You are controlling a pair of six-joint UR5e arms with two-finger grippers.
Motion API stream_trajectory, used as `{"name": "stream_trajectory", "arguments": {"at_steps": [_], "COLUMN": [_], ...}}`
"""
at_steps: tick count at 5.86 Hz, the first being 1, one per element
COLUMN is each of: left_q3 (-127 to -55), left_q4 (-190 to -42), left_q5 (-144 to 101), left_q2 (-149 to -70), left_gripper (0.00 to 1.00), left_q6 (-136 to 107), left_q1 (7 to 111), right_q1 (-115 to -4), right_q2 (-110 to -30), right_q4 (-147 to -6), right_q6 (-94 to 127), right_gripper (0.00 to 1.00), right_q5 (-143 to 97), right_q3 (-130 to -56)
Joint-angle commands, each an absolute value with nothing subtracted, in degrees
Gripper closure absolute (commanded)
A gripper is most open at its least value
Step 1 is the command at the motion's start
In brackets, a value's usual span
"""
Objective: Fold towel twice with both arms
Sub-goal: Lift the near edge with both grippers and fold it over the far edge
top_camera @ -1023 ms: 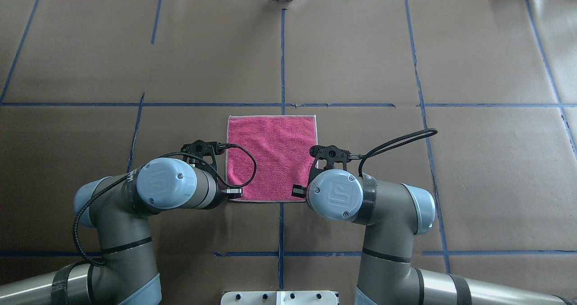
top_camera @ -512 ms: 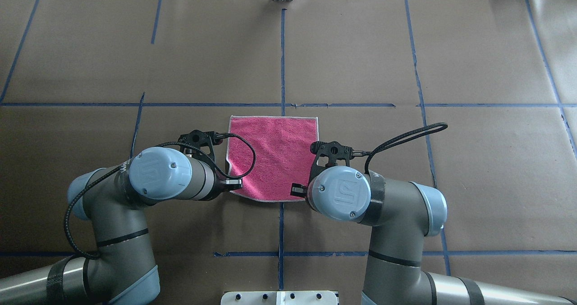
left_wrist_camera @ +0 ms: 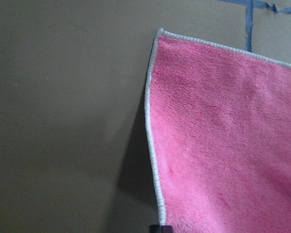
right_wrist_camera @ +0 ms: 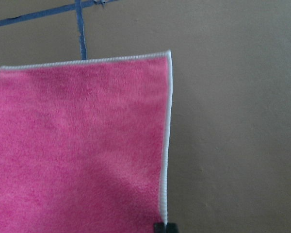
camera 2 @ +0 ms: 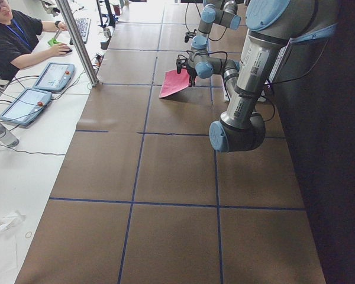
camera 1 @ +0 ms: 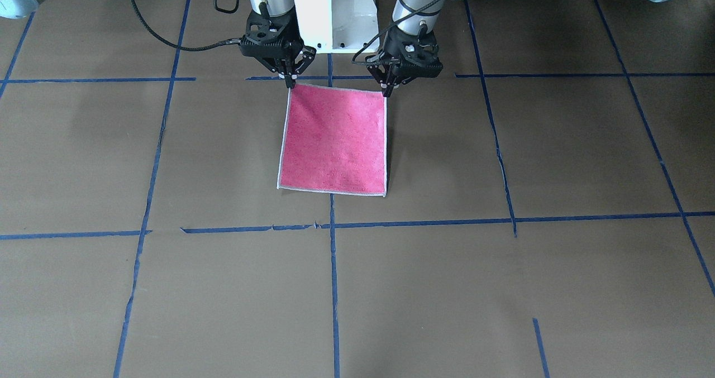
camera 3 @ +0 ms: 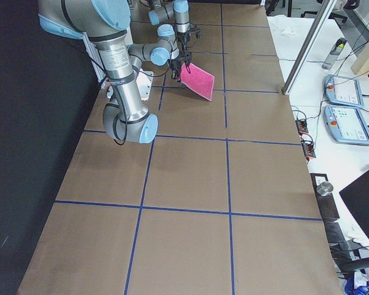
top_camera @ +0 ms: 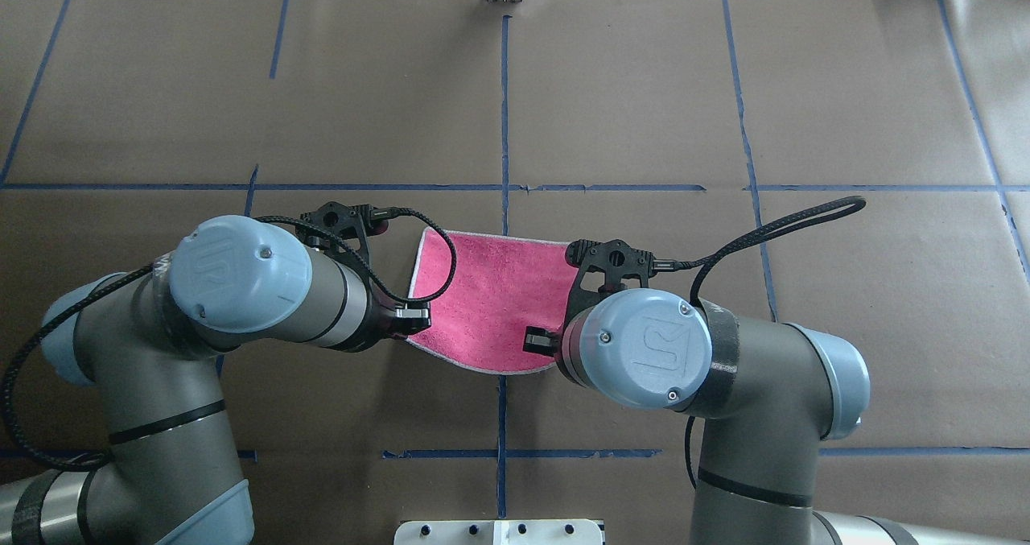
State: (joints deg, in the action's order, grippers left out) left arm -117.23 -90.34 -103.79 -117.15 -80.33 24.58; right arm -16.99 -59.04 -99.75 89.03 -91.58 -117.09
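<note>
The towel (camera 1: 335, 138) shows its pink face with pale grey edging. Its two corners nearest the robot are raised, and its far edge rests on the brown table. My left gripper (camera 1: 385, 90) is shut on one raised corner, and my right gripper (camera 1: 290, 82) is shut on the other. In the overhead view the towel (top_camera: 491, 295) sags between my left gripper (top_camera: 406, 319) and my right gripper (top_camera: 539, 342). The left wrist view shows the towel (left_wrist_camera: 223, 136) hanging away from a fingertip (left_wrist_camera: 157, 228). The right wrist view shows the towel (right_wrist_camera: 82, 141) likewise. The grey face is hidden.
The white pedestal base (camera 1: 332, 9) stands just behind the grippers. Blue tape lines (camera 1: 424, 221) grid the brown table. An operator (camera 2: 18, 35), tablets (camera 2: 53, 76) and a metal post (camera 2: 77, 41) stand on the far side of the table.
Both grippers have risen with the towel's near corners. The towel's near edge has come off the table and now sags between them.
</note>
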Motion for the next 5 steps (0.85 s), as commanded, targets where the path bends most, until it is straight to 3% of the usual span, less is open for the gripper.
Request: {"name": "stream_trajectory", "arguments": {"at_steps": [1, 5], "left_q3": [-119.45, -109.62], "left_q4": [-87.10, -88.15], "left_q5": [-104.33, -102.39], "left_q2": [-117.86, -122.07], "left_gripper": [1.00, 1.00], "left_q6": [-80.33, -77.18], "left_q1": [24.70, 26.88], "right_q1": [-16.70, -17.75], "right_q2": [-59.41, -58.54], "right_q4": [-100.37, -99.40], "right_q6": [88.95, 88.68], "right_gripper": [1.00, 1.00], "right_q5": [-91.32, -90.70], "right_q3": [-117.08, -111.19]}}
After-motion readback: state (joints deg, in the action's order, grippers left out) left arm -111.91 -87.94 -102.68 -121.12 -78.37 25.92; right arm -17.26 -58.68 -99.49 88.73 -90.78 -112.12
